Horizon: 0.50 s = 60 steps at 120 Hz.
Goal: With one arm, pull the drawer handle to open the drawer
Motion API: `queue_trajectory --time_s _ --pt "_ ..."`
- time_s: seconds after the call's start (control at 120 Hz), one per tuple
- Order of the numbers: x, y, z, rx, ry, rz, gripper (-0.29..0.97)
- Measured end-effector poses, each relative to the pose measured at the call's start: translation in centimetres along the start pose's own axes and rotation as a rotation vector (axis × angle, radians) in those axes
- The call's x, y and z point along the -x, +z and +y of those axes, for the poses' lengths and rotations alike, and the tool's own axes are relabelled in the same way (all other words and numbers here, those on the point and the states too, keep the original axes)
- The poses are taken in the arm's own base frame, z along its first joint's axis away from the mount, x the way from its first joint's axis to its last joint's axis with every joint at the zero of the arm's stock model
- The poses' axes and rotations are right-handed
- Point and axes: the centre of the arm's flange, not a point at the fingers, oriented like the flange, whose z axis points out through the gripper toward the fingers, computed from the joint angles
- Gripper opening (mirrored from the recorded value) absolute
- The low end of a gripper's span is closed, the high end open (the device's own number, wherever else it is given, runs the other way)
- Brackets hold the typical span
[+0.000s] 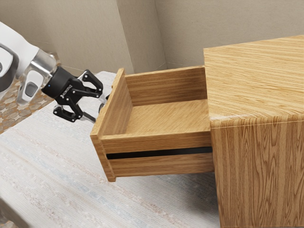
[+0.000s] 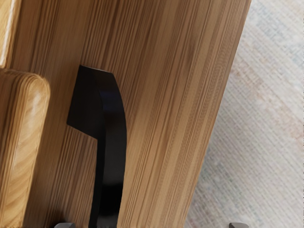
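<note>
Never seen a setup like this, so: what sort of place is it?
Probably a simulated indoor room: plain beige walls meet in a corner, a wooden cabinet with its drawer pulled out stands on a pale woven-looking table, and a black gripper sits by the drawer front.

1 drawer (image 1: 156,121), 1 handle (image 2: 105,142), 1 cabinet (image 1: 259,104).

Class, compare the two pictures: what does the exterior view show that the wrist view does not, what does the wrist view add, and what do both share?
Exterior view: the cabinet, the drawer pulled well out with its inside open to view, and the open claw by its front panel. Wrist view: the black handle up close, standing off that panel. Both: the wooden front panel and the pale woven surface beneath.
</note>
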Motion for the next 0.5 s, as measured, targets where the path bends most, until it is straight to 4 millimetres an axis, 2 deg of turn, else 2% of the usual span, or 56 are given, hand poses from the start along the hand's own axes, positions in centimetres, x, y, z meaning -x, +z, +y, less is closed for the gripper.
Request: queue_trajectory --time_s 0.217,0.383,0.467,0.5 --pt "-0.2 -0.4 0.0 -0.005 0.005 0.000 0.42" --pt "-0.6 -2.1 -0.5 -0.028 0.017 -0.009 0.49" --pt "-0.4 -5.3 -2.7 -0.037 0.024 -0.051 0.52" --pt "-0.3 -6.7 -5.2 -0.005 0.032 -0.099 0.54"
